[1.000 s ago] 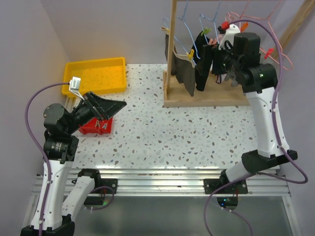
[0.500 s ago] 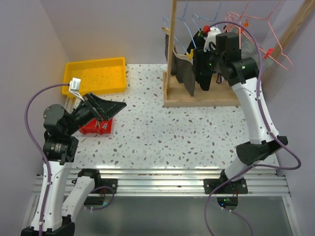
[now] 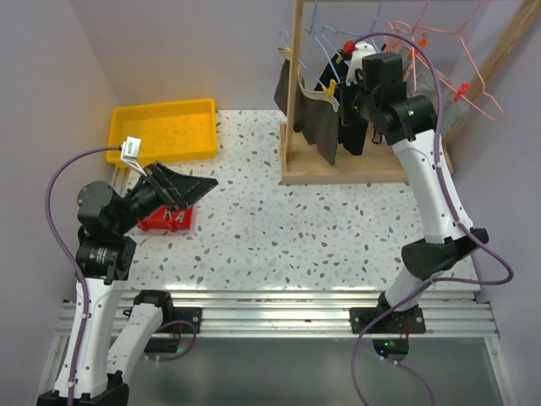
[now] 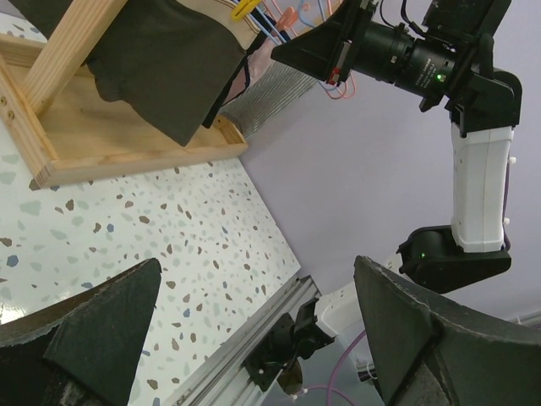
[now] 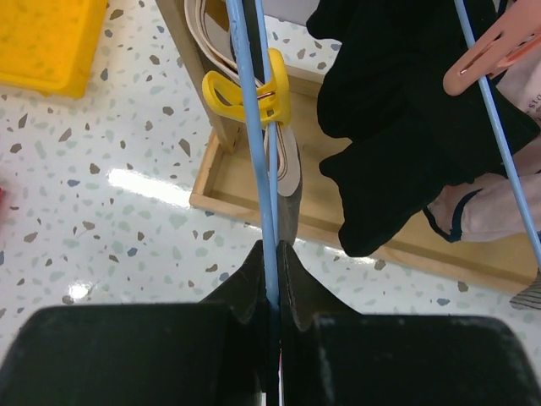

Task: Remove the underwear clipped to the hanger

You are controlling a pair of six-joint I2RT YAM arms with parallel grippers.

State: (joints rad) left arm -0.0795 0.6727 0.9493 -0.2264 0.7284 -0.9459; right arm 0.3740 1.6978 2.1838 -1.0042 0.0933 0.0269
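A speckled white tabletop (image 3: 279, 228) is enclosed by lilac walls, with a wooden rack (image 3: 355, 173) set upon it. The underwear (image 3: 314, 127), dark grey with a beige waistband, is hung beside the rack's left post, fastened by a yellow clip (image 5: 254, 97) to a blue hanger (image 5: 262, 194). The right claw (image 5: 272, 262) is pinched shut on that hanger's wire, just below the clip. The left claw (image 3: 186, 190) is held wide open and empty, well apart from the rack, to its left.
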